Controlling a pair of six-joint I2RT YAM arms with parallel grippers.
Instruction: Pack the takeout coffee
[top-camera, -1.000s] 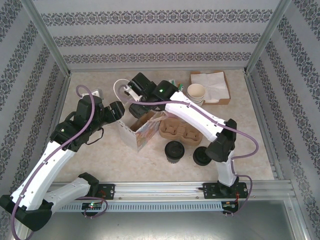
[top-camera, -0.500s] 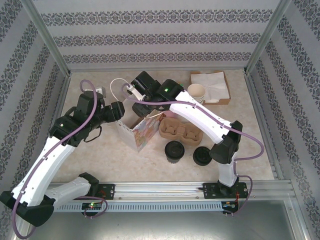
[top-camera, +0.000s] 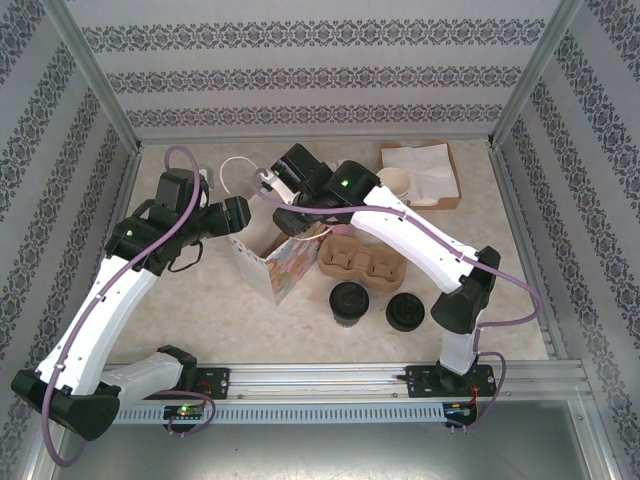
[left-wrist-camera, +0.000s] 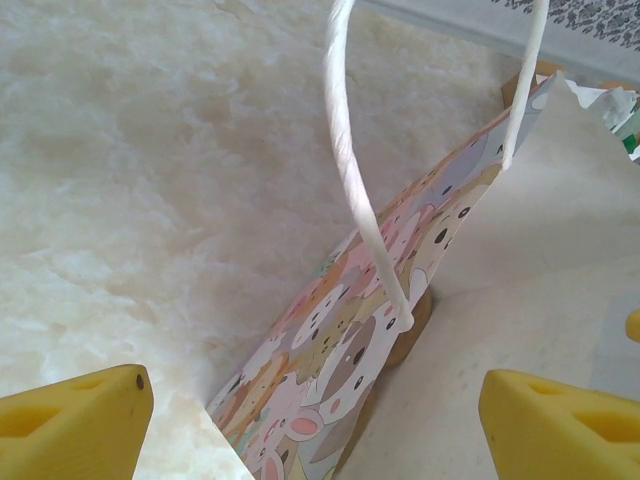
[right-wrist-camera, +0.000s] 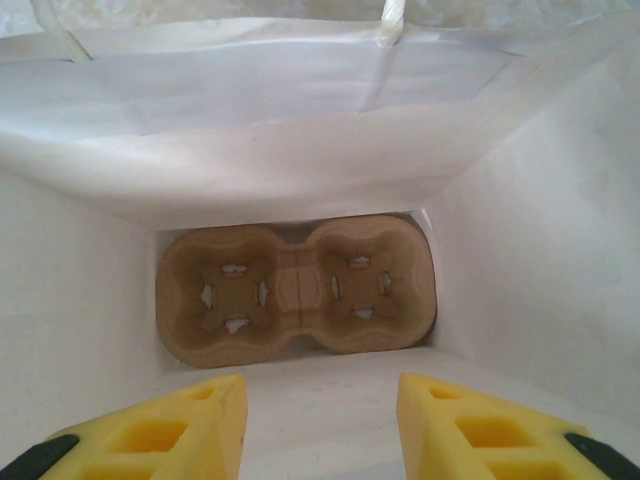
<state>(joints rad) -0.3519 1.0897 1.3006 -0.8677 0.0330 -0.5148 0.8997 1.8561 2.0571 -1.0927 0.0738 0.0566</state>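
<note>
The takeout coffee (top-camera: 350, 300) stands on the table in front of a brown cup carrier (top-camera: 360, 262); from above I see mostly its black lid. To their left the cartoon-print paper bag (top-camera: 278, 268) stands with its mouth held wide. My right gripper (right-wrist-camera: 320, 425) points down into the bag, open and with nothing between its yellow fingers. A brown two-cup carrier (right-wrist-camera: 295, 290) lies flat on the bag's bottom. My left gripper (left-wrist-camera: 315, 425) is open at the bag's left rim, its yellow fingers astride the patterned wall (left-wrist-camera: 340, 350) below a white handle (left-wrist-camera: 350, 170).
A second round black lid (top-camera: 407, 311) lies right of the coffee. A stack of lidless cream cups (top-camera: 395, 185) and a brown tray of napkins (top-camera: 425, 170) sit at the back right. Patterned walls enclose the table on three sides.
The right arm's elbow has swung right while its wrist stays over the bag. The left gripper has shifted slightly back at the bag's rim.
</note>
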